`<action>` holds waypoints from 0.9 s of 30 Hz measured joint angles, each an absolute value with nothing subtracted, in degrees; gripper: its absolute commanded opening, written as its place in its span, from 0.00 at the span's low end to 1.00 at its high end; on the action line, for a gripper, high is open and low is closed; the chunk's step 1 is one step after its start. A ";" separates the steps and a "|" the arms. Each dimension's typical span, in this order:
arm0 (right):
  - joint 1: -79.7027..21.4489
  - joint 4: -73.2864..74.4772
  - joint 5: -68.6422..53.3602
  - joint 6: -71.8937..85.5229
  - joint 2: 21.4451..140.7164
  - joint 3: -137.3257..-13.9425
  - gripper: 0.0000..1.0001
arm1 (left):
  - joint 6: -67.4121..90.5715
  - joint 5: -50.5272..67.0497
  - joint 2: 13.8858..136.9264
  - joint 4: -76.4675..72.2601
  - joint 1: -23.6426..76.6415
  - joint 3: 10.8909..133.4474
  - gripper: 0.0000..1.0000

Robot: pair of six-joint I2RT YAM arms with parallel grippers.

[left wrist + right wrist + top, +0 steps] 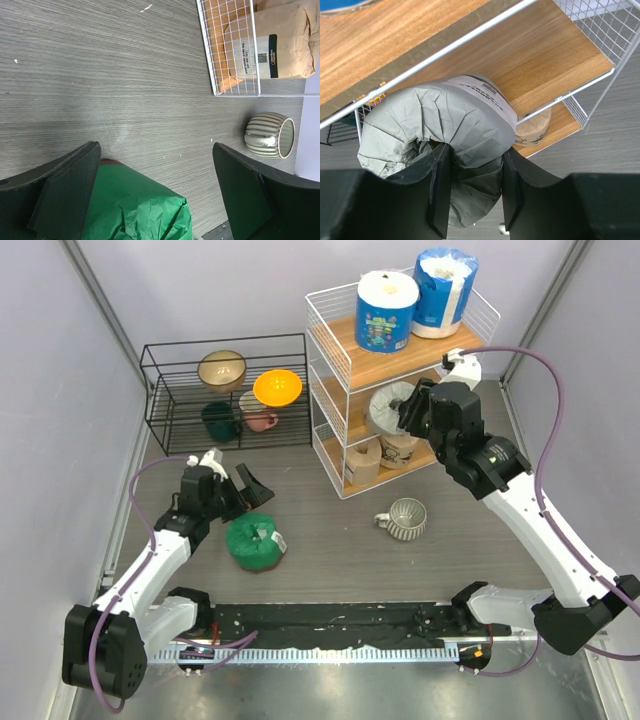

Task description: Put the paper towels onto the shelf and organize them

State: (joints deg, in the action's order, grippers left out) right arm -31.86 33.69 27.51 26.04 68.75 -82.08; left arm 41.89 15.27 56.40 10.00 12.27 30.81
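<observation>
Right fingers [472,192] are pinching a crumpled fold at the end of the grey roll [445,120], squeezed nearly together on the wrap. I'm holding it on its side at the mouth of the shelf [560,60], middle tier, just under the top board's front wire. Can't tell whether it's resting on the wood yet.

To do this bit well, I'm thinking: keep the roll low enough to clear that front wire, push it well in over the board, and only let go once it's sitting settled. A fat round thing on its side is probably going to want to roll back out.

Left fingers [156,165] are spread wide, hanging over the green roll [135,207], which is lying on the table [100,75]. They aren't gripping it. By my count that's the only other roll not on the shelf.

The right wrist cam is giving me the pinch and the wire clearance up close. The overhead is showing what it can't: two blue-wrapped rolls [386,312] standing on the top tier, two tan rolls [365,462] on the bottom, and the mug [405,518] sitting near the shelf's front corner.
</observation>
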 measured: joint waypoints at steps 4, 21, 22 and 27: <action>-30.96 32.62 26.22 26.09 68.77 -82.11 0.37 | 41.89 15.29 56.40 10.00 12.27 30.81 1.00; -28.67 28.58 22.94 27.09 73.12 -84.14 0.36 | 42.02 15.51 56.40 10.02 12.27 30.81 1.00; -28.64 28.38 22.76 27.11 73.30 -84.23 0.37 | 42.02 15.51 56.40 10.00 12.27 30.81 1.00; -28.27 27.57 21.61 27.20 74.50 -84.33 0.36 | 42.02 15.49 56.40 10.02 12.27 30.81 1.00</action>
